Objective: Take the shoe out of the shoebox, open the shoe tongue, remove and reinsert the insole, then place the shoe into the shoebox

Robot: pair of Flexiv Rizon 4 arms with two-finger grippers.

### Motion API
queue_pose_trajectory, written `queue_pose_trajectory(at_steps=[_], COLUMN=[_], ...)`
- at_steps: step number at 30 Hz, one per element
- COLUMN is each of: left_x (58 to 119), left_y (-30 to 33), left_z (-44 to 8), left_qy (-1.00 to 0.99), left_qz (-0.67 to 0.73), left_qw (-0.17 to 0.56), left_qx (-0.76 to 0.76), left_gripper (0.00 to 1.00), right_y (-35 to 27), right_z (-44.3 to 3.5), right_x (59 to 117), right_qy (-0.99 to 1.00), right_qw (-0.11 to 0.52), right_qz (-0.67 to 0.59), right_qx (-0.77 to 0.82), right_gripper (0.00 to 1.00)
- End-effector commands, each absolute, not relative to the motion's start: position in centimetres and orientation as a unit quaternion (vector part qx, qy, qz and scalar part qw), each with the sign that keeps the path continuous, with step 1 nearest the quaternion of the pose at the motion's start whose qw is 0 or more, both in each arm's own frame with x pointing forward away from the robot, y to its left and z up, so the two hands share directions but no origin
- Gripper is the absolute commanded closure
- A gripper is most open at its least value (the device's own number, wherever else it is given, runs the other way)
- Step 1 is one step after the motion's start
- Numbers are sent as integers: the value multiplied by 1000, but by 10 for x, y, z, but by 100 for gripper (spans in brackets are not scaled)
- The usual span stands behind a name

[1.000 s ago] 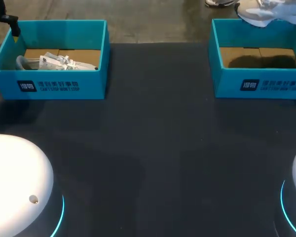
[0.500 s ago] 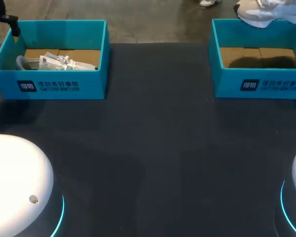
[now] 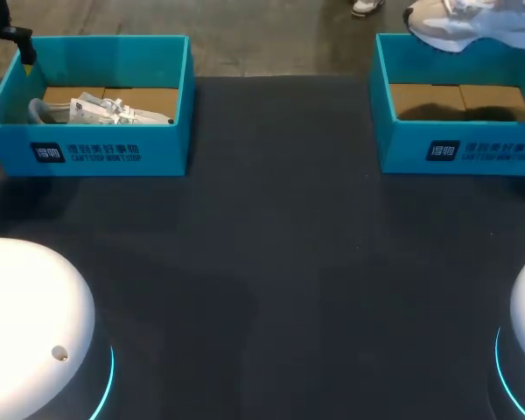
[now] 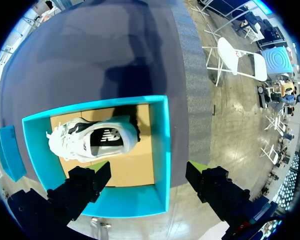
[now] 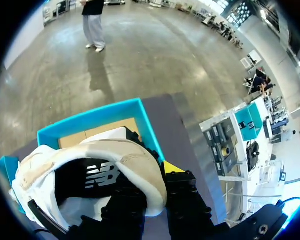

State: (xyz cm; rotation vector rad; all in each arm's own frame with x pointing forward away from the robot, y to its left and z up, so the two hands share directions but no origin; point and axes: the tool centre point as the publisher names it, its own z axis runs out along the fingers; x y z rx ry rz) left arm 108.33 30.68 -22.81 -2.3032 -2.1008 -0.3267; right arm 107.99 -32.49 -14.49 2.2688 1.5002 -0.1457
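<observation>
Two teal shoeboxes stand at the table's far side. In the left shoebox a white shoe stands on its sole. The left wrist view looks straight down on that shoe, and my left gripper hangs open above the box's wall, touching nothing. My right gripper is shut on the heel rim of a second white shoe. That shoe hangs in the air over the far wall of the right shoebox, whose cardboard floor is bare.
The white arm bases fill the near left and near right corners. A black part of my left arm shows just beyond the left box's far left corner. Dark tabletop lies between the boxes and the bases.
The held shoe has shifted a little to the left above the right box. My left gripper and the left box's shoe have stayed still.
</observation>
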Motion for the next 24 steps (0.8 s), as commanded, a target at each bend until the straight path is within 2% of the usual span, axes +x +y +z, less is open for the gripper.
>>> queue_pose_trajectory(at_steps=[1,24], left_x=[1082,1082], left_y=[307,307], left_z=[-228,-228], left_qy=[-670,-670], left_qz=[-105,-105], left_qw=[2,2], left_qx=[-735,-735], left_gripper=[0,0], right_y=[-306,-185], right_z=[-139,-129], right_x=[1054,942], right_qy=[538,567], right_qw=[220,219], right_qz=[-50,-55], right_qx=[812,792], right_gripper=[100,100])
